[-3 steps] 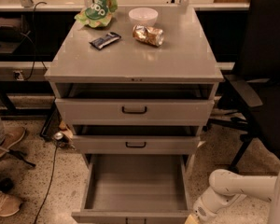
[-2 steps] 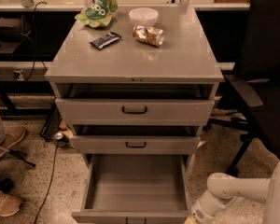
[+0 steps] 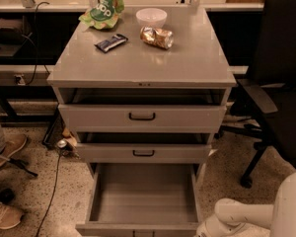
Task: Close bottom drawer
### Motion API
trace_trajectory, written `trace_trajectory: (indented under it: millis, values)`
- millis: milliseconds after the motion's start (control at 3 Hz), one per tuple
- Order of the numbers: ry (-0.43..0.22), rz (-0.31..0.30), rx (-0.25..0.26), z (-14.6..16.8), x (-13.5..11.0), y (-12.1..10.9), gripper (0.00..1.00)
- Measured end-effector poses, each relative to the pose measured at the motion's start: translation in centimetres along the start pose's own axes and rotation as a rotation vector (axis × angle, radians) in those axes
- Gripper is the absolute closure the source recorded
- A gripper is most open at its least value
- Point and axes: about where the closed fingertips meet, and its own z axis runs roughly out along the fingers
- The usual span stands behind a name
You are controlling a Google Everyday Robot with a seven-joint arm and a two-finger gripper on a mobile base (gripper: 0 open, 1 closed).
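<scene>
The bottom drawer (image 3: 143,194) of the grey cabinet (image 3: 143,63) is pulled far out, showing an empty grey box. Its front (image 3: 103,228) lies at the lower edge of the view, and its handle is cut off there. The middle drawer (image 3: 143,153) and the top drawer (image 3: 142,116) stand slightly ajar. My white arm (image 3: 246,214) reaches in from the lower right. My gripper (image 3: 203,231) is at the bottom edge of the view, just right of the bottom drawer's front right corner, and is mostly cut off.
A black office chair (image 3: 281,98) stands close to the cabinet's right side. A person's shoes (image 3: 5,152) and cables (image 3: 54,181) lie on the floor at the left. On the cabinet top lie a green bag (image 3: 102,11), a white bowl (image 3: 151,17), a snack packet (image 3: 157,37) and a dark bar (image 3: 111,42).
My arm has sunk lower and moved slightly left towards the bottom drawer's front right corner. The drawers have not moved.
</scene>
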Motion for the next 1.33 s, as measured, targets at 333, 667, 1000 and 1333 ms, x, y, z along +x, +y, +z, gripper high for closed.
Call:
trace_trajectory:
  millis: [333,667,1000,1333]
  values:
    - [-0.126,-0.047,0.002,3.9,-3.2,-1.2,1.0]
    - [-0.193,-0.078,0.009,5.8,-5.4,-1.7,1.0]
    - [-0.193,-0.078,0.009,5.8,-5.4,-1.7,1.0]
    - [-0.235,-0.155,0.021,5.6,-6.8,-1.8,1.0]
